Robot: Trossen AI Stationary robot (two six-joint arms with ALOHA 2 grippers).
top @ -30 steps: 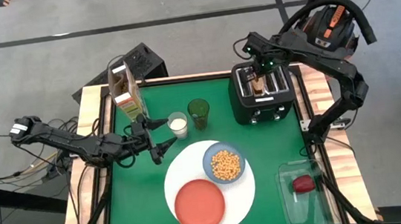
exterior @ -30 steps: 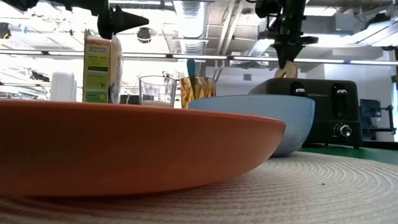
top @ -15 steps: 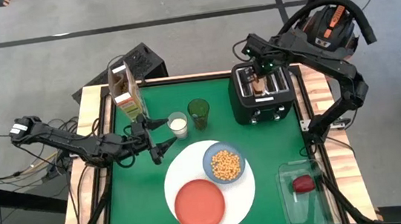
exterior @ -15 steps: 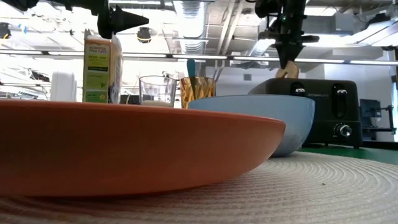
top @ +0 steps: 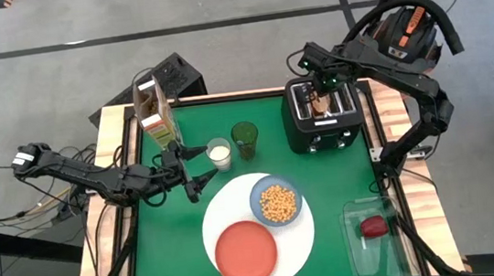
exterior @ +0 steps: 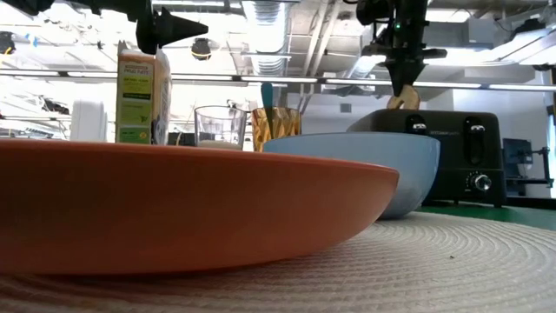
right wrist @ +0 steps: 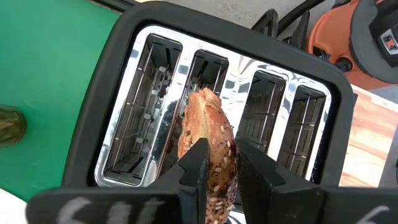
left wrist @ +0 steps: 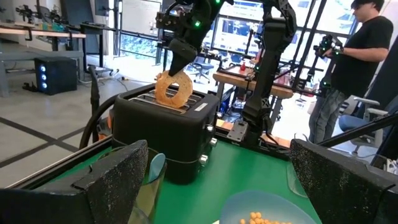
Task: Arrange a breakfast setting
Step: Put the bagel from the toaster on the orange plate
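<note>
I've got the green table [top: 167, 247] below me, black toaster [top: 323, 114] at its far right. The white plate [top: 303, 238] sits near the front, the orange plate [top: 245, 253] on it and the blue bowl [top: 277, 201] of cereal overlapping its far edge. The spoon's blue handle [exterior: 267, 94] pokes up from the green cup [top: 245, 139]. My right gripper [right wrist: 217, 163] hangs over the toaster, jaws pinching a bagel half [right wrist: 205, 140] just above a slot. My left gripper [top: 197, 168] waits beside the milk glass [top: 219, 154], jaws spread.
</note>
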